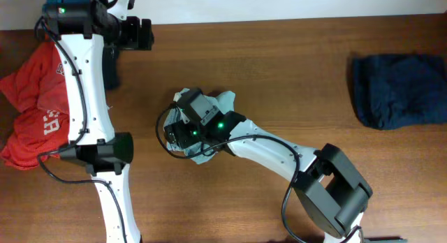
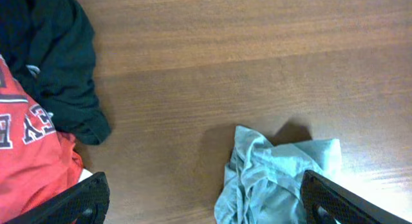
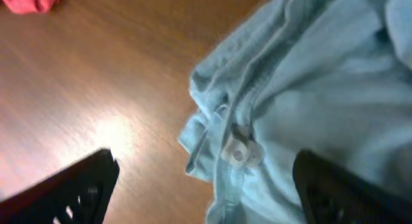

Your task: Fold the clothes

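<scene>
The pale grey-blue T-shirt (image 1: 222,103) lies crumpled in a small heap at the table's middle. My right gripper (image 1: 180,136) hangs low over its left edge. In the right wrist view the right gripper (image 3: 205,166) is open, with a fold of the T-shirt (image 3: 309,89) and bare wood between its fingers (image 3: 71,192). My left gripper (image 1: 142,33) is at the far left, away from the T-shirt. It stands open in its own view (image 2: 203,184), over bare wood, with the T-shirt (image 2: 277,179) near its right finger (image 2: 341,201).
Red tees with white lettering (image 1: 31,110) are piled at the left edge (image 2: 26,153). A black garment (image 2: 58,56) lies against them. A navy garment (image 1: 401,89) sits at the far right. The left arm (image 1: 87,96) stretches along the left side of the table.
</scene>
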Controlling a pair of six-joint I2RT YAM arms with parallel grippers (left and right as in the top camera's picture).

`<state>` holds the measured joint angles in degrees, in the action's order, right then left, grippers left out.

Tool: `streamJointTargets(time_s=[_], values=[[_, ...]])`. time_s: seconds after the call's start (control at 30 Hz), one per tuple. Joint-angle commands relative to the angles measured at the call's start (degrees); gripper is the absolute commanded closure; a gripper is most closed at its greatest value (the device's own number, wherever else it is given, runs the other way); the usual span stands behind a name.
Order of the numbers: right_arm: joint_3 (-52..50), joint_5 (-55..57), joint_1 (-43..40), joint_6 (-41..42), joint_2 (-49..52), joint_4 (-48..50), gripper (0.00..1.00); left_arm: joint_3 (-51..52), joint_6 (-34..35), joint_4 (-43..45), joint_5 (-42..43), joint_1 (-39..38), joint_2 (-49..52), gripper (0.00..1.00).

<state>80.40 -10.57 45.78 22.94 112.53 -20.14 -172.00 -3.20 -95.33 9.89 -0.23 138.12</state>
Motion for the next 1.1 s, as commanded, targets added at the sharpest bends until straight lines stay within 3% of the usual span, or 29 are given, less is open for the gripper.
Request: streamJointTargets(time_s=[0.0, 0.23, 0.37, 0.53, 0.63, 1.07], values=[[6.97, 0.37, -0.92, -1.53, -3.43, -5.92, 0.1, -1.09, 0.15, 0.72, -0.74, 1.57, -0.24, 0.05], [17.29, 12.52, -1.7, -0.76, -3.85, -23.98, 0.13, -1.09, 0.15, 0.74, -0.72, 3.76, -0.24, 0.05], [17.16, 16.15, -1.7, 1.86, -2.14, -28.59, 0.31, -1.09, 0.17, 0.98, -0.74, 4.44, -0.24, 0.05], [17.09, 16.52, -1.55, 1.88, 2.62, -28.7, 0.62, -1.09, 0.7, 2.36, -0.74, 6.03, -0.24, 0.05], [17.09, 18.93, -1.55, 4.2, 5.16, -29.14, 0.69, -1.09, 1.97, 2.16, -0.7, 7.32, -0.24, 0.05], [17.09, 22.03, -1.51, 6.54, 9.57, -29.64, 0.7, -1.09, 1.97, 1.6, -0.7, 8.28, -0.22, 0.05]])
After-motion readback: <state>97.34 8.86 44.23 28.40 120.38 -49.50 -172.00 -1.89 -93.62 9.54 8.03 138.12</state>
